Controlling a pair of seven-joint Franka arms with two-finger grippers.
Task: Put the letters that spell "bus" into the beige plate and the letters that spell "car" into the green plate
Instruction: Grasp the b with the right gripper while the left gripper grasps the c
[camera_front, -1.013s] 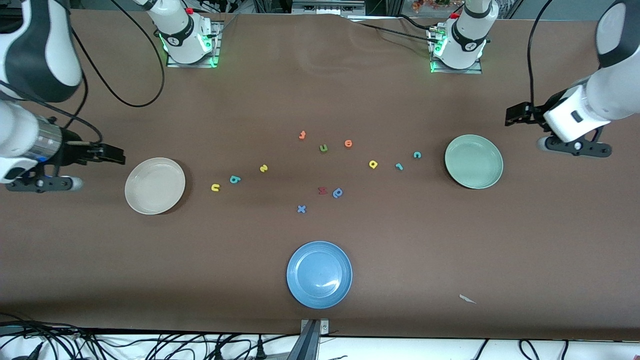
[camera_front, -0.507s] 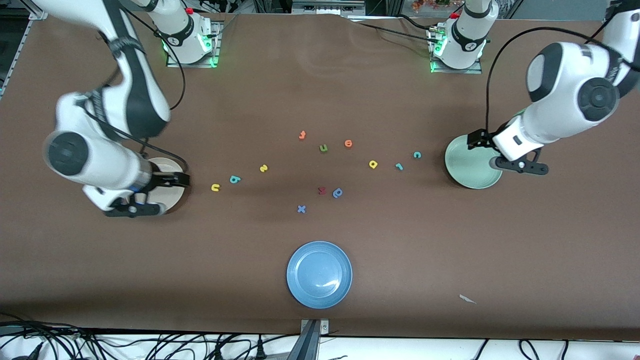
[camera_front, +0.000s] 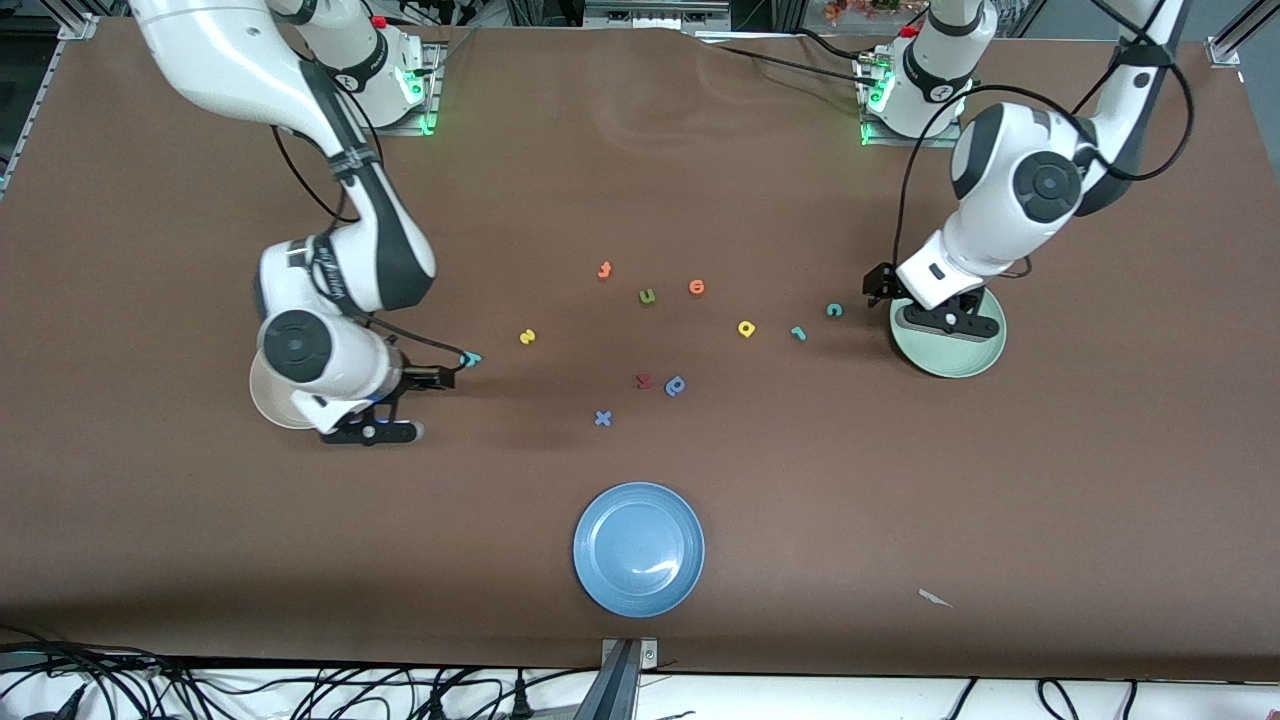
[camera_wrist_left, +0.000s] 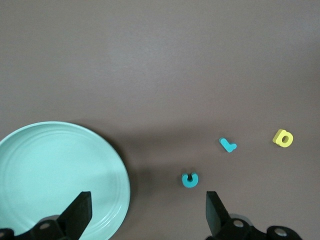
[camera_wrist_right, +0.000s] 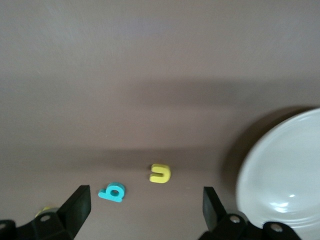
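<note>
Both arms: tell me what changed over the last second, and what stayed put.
The right gripper swung in from the table's edge across the beige plate to hover over the yellow "u" and teal "b", jaws open. The left gripper came in over the green plate toward the teal "c", also open. Nothing was grasped; letters and plates lie as before.
</note>
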